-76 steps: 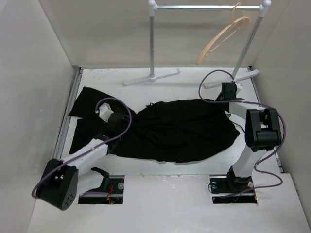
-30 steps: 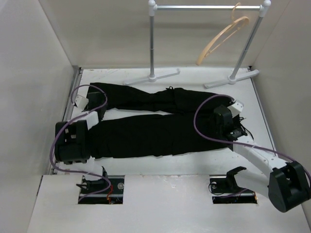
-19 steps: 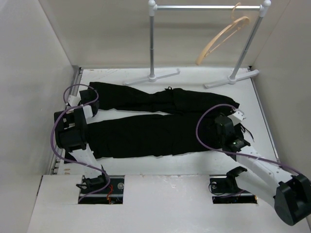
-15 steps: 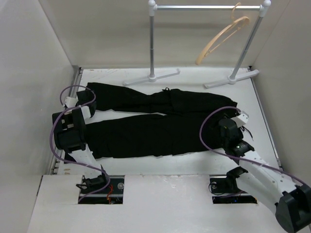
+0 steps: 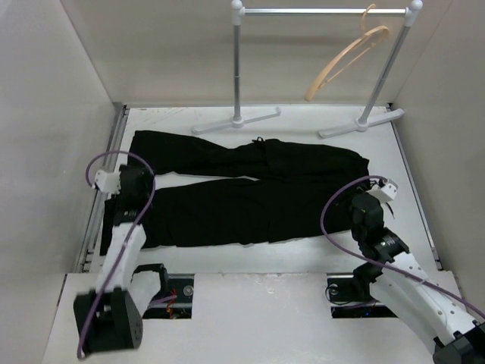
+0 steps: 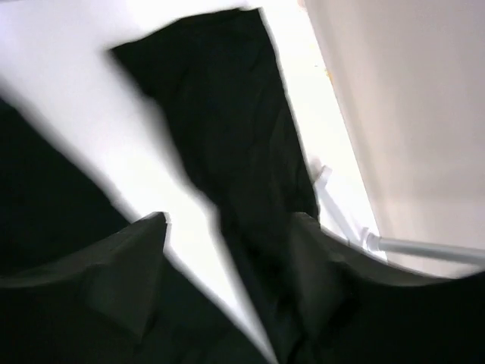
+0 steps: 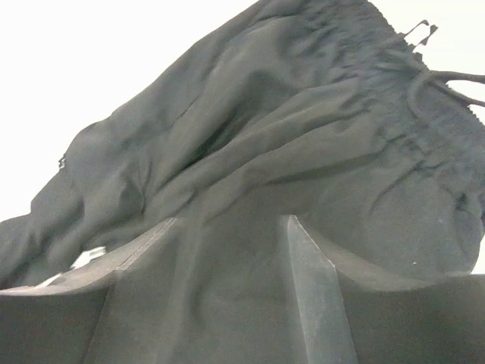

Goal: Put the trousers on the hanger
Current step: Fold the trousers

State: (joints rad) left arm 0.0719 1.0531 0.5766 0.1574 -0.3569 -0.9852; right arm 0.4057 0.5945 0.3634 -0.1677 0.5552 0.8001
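Top external: trousers [image 5: 250, 189] flat on counter [image 5: 303, 125]; hanger [image 5: 345, 61] hooked on rail [image 5: 318, 11]. My left hand [image 6: 227, 220], right hand [image 7: 231, 220]: both released, empty.

Grey metal rail [image 5: 318, 11], white table [image 5: 258, 284]

arms [image 5: 121, 254]: white links | joints [image 5: 112, 324]: black housings | cables [image 5: 323, 216]: purple loops

No text, label, brand, number or sign can be read in any of the three views. The trousers [image 5: 250, 189], the hanger [image 5: 345, 62] and the counter [image 5: 265, 250] show plain surfaces only.
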